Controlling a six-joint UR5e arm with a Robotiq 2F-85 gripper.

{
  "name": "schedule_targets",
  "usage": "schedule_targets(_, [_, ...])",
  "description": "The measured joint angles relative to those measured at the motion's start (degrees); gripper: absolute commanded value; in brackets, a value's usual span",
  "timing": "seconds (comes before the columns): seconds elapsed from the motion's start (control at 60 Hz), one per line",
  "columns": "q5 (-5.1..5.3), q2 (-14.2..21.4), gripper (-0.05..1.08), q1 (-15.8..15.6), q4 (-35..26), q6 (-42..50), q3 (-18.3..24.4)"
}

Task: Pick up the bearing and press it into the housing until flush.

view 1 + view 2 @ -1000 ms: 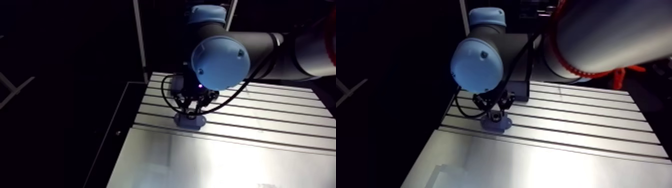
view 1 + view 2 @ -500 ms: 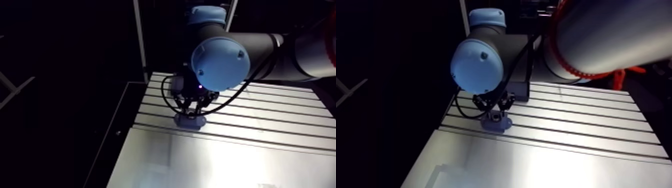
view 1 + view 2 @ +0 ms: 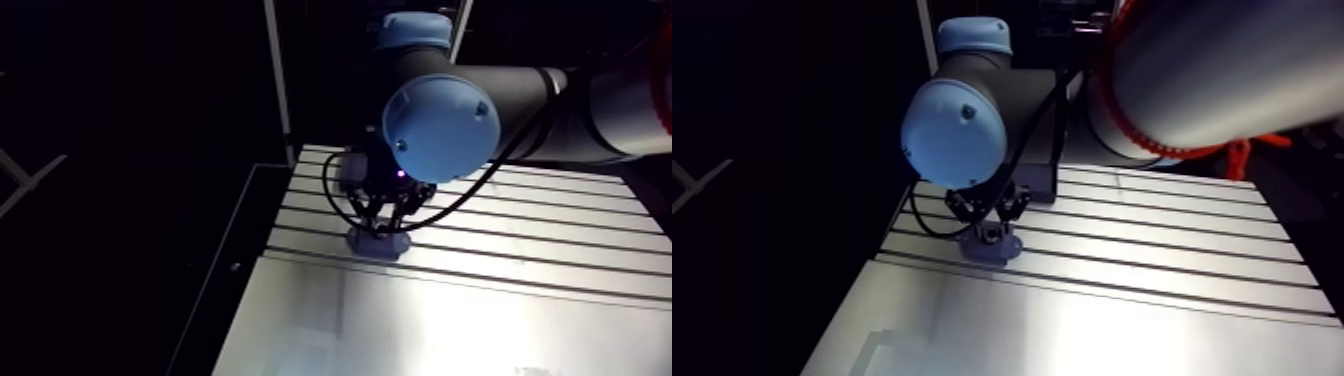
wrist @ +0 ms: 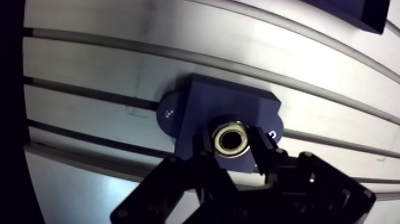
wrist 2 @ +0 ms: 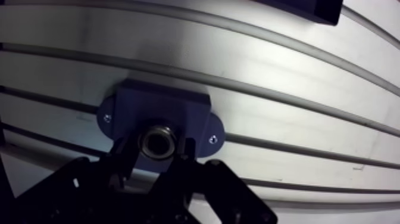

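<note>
Nothing of note has shifted since the earlier pictures: the end effector [image 4: 233,146] hangs low over the housing [image 4: 229,102] just as before, and any slight drift of the scene looks like the camera's own.

Its two fingers [image 4: 262,150] stand close on either side of the bearing [image 4: 231,139] and appear clamped on its outer ring. The bearing is centred over the housing's bore; whether it is partly seated or merely resting at the mouth cannot be told from the wrist view.

The bearing is a small steel ring: stiff, dense for its size, smooth and likely slippery on its polished rim. A hold across the outer race, as here, suits it; pushing through the inner ring could harm it, and any tilt would probably jam it in the bore, so the press wants to be square.

The housing is a dark blue block with a rounded ear at each side, lying flat on the slotted aluminium bench [image 4: 89,65] across its grooves. It looks rigid and should bear the load.

The fingers themselves may be the obstacle: flanking the ring, their tips could meet the housing's top face before the bearing sits flush. A dark block [image 4: 357,11] lies ahead, well apart and out of the way.
</note>
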State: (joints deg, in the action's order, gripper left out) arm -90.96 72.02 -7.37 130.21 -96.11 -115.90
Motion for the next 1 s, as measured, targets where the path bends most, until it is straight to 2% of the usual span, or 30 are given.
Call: schedule_targets(1.0, [0.15,0.1,0.72,0.0,0.0,0.0,0.0])
